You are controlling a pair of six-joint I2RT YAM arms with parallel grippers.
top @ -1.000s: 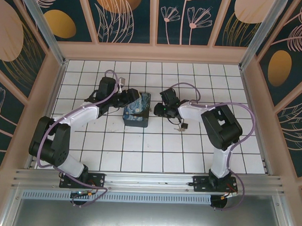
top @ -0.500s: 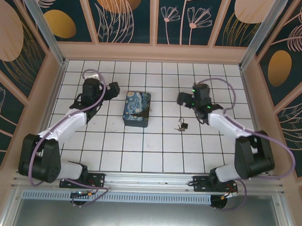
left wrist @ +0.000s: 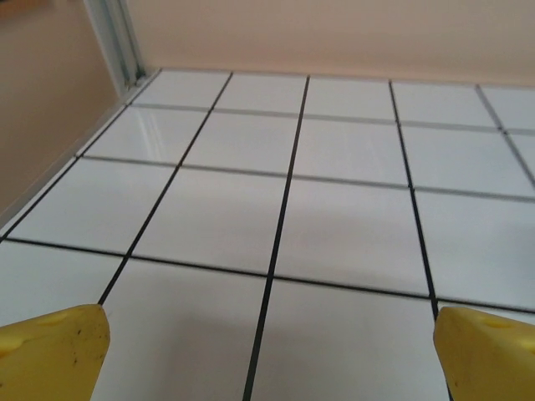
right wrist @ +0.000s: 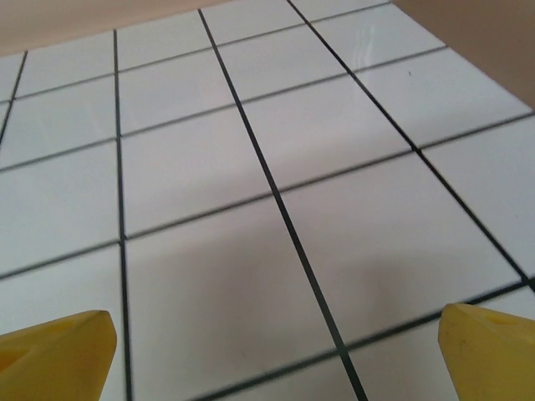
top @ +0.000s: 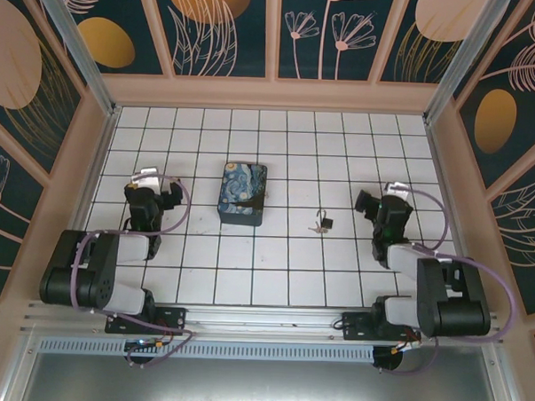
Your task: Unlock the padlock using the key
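Padlock (top: 321, 223) left alone; left hand (left wrist: 269, 342), right hand (right wrist: 272, 338) withdrawn.

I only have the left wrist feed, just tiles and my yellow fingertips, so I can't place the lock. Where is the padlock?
Observer: The padlock lies on the white tiles, right of the blue swirl-painted box and apart from it.
Operator: Is the right arm on it?
Observer: No, the right gripper stands open further right, clear of the padlock.
Operator: And my own arm?
Observer: The left gripper is left of the box, on the far side from the padlock.
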